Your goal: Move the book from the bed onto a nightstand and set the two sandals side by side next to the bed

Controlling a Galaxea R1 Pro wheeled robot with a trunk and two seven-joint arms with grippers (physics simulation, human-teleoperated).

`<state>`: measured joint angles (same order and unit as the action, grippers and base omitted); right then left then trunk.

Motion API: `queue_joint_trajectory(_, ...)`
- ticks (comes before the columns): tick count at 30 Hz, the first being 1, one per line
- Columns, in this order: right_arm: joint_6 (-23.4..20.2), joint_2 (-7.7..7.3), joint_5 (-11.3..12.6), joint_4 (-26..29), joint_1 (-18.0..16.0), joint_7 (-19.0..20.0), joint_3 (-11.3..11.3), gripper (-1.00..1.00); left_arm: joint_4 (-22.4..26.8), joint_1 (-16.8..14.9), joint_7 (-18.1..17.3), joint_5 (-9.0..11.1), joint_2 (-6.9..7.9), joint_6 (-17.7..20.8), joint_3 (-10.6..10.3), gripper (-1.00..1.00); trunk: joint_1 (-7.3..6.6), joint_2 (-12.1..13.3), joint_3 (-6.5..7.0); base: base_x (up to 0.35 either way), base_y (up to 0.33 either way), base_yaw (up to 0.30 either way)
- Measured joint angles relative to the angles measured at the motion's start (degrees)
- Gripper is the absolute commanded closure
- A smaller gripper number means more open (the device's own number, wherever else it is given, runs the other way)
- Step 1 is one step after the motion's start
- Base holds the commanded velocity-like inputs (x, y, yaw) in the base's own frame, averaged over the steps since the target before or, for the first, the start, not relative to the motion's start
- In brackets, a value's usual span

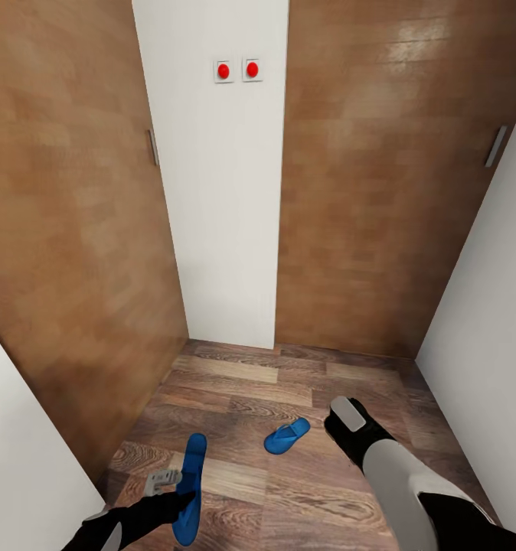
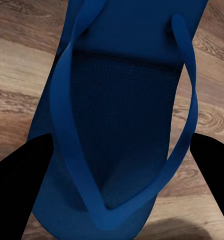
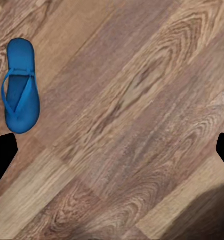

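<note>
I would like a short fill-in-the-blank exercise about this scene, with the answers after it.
1. Both sandals are bright ____ in colour.
2. The left tool is at the nearer sandal, while the other sandal lies on the ____ floor.
3. On the white panel there are two ____ buttons.
4. The right tool hangs above bare floor with its fingers ____.

Answers: blue; wooden; red; open

Dark wood-plank floor [image 1: 304, 490]. Far: narrow white wall panel [image 1: 220, 199] with two red round buttons [image 1: 238, 70], flanked by tall brown wooden doors [image 1: 365, 191] with grey handles.
</note>
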<state>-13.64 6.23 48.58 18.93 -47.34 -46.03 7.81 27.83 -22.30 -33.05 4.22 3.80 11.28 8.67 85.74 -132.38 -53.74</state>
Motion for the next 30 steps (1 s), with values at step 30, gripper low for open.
queue_joint_trajectory(30,0.1,0.13,0.5,3.0,-1.9,-2.4,0.1,-1.00,0.0,0.0,0.0,0.0,-0.41,0.0,0.1,1.00,2.86,-5.2,-2.34,0.001,0.000,0.000)
